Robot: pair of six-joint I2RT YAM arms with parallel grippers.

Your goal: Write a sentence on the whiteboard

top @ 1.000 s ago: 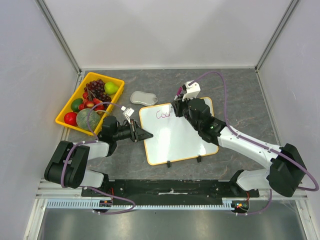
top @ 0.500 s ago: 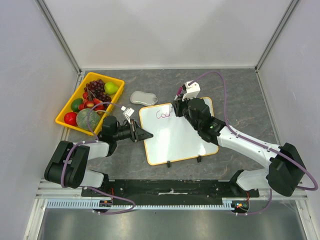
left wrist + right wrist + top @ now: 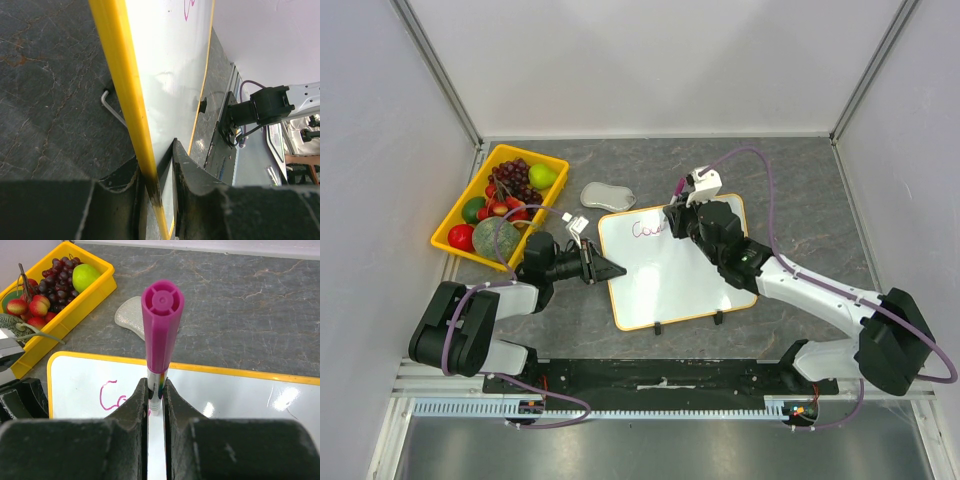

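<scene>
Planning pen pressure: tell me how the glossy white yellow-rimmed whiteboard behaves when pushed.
The glossy white yellow-rimmed whiteboard looks stiff, thin, probably light. On small black clip feet it might slide; the left gripper shut on its rim likely steadies it.

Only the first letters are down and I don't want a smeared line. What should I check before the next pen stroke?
1. Glossy white, yellow-rimmed whiteboard steadied: the left gripper has its jaws clamped on the rim: ok.
2. Magenta marker in the right gripper, jaws shut on it: ok.
3. Marker tip on the board: hidden behind the jaws: cannot tell.
4. Purple cursive writing at the top left, blank board to its right: ok.
5. Grey oval pad and yellow fruit tray off the board: ok.
</scene>
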